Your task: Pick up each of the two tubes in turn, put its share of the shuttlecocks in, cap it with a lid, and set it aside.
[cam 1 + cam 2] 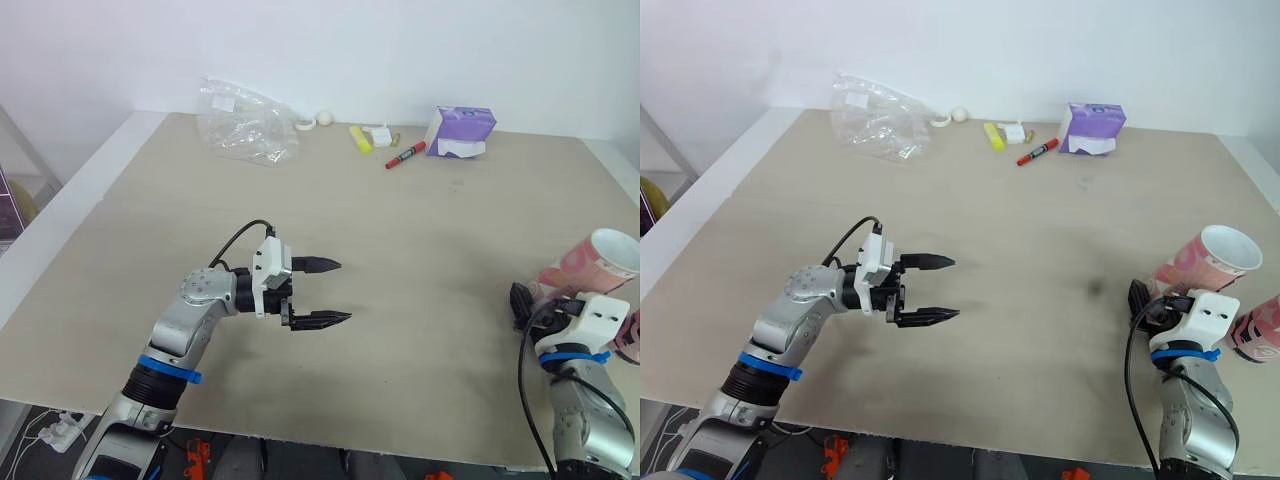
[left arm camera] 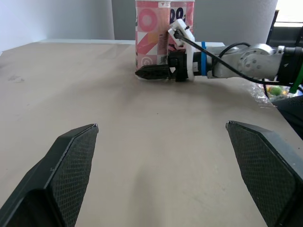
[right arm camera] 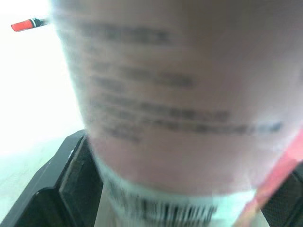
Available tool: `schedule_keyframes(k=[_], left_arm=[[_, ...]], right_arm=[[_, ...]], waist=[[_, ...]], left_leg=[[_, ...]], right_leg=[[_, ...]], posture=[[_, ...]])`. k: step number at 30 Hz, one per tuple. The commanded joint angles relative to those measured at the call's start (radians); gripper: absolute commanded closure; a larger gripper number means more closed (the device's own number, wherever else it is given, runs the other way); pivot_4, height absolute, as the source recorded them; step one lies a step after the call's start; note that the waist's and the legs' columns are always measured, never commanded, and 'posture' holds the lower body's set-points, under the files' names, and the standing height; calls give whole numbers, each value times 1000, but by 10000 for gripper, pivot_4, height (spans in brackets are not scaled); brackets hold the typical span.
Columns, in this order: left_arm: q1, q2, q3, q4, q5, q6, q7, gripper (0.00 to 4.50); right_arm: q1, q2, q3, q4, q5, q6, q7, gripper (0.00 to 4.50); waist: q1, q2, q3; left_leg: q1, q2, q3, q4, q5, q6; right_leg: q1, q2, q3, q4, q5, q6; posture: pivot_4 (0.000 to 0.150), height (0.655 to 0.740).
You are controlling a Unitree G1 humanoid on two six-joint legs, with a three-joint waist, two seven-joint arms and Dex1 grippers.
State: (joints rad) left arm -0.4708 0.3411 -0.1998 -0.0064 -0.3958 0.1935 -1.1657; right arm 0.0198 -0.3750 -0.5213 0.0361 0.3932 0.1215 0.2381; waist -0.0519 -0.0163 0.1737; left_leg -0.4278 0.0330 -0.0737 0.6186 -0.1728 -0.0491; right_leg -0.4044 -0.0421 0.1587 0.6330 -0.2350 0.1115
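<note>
Where the big table [image 1: 420, 240] stops at the back, a plain white wall [image 1: 420, 50] goes up. The table top is pale tan and flat, with a white strip along its left side. Most of it is bare. A few small things sit in a row near the back edge: a crumpled clear plastic bag [image 1: 245, 122], a little white ball [image 1: 324, 118], a yellow thing [image 1: 360, 139], a red marker [image 1: 405, 155] and a purple box [image 1: 460, 131].

One pink tube [image 1: 585, 265] is at the right side of the table, near the front edge. It stands on its end, so its long way runs up and down. Its open white mouth is at the top. From the head it looks tipped a bit toward the back and right, but the left wrist view shows it standing straight. A second tube [image 1: 1258, 335], also pink, is just to the right of it at the edge of the view, and I cannot tell which way it points.

The right gripper [image 1: 522, 305] is low down at the bottom part of the first tube, right up against it. I cannot tell if it is squeezing the tube or not.

The left gripper [image 1: 345, 291] hangs over the left middle of the table, well apart from the tubes. It is spread wide and holds nothing. It points toward the right side
</note>
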Motion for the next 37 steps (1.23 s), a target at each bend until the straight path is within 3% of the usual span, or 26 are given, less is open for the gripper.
schedule_keyframes(k=[1, 12, 20, 25, 29, 37], left_arm=[[-4, 0, -2, 1, 4, -25, -7, 0], [-27, -7, -6, 59, 23, -50, -25, 0], [-18, 1, 10, 81, 37, -66, -17, 0], [-2, 13, 16, 65, 45, -64, -4, 0], [48, 79, 30, 22, 75, -74, 11, 0], [85, 147, 29, 5, 120, -75, 61, 0]], right_arm=[[44, 0, -17, -93, 18, 16, -4, 946], [298, -5, -58, -312, 77, 65, 43, 946], [425, -133, -21, -421, 147, 54, 350, 946], [378, -207, 90, -455, 161, 42, 519, 946], [247, -238, 252, -429, 124, 15, 641, 946], [106, -263, 292, -278, 114, -24, 741, 946]], waist=[[0, 0, 0], [2, 0, 0], [0, 1, -1], [0, 0, 0], [-6, 0, 0], [8, -2, 1]], left_leg=[[0, 0, 0, 0, 0, 0], [0, 0, 0, 0, 0, 0], [0, 0, 1, 0, 0, 0], [1, 1, 0, 0, 0, 0], [1, 0, 1, 0, 0, 0], [-1, -1, 0, 1, 0, 0]], right_leg=[[0, 0, 0, 0, 0, 0], [0, 0, 0, 0, 0, 0], [0, -1, 0, 0, 0, 0], [0, 0, 0, 0, 0, -1], [0, 0, 0, 0, 0, 0], [0, -2, 0, -1, -1, 1]], posture=[[1500, 7400], [1500, 7400], [1500, 7400], [1500, 7400], [1500, 7400], [1500, 7400]])
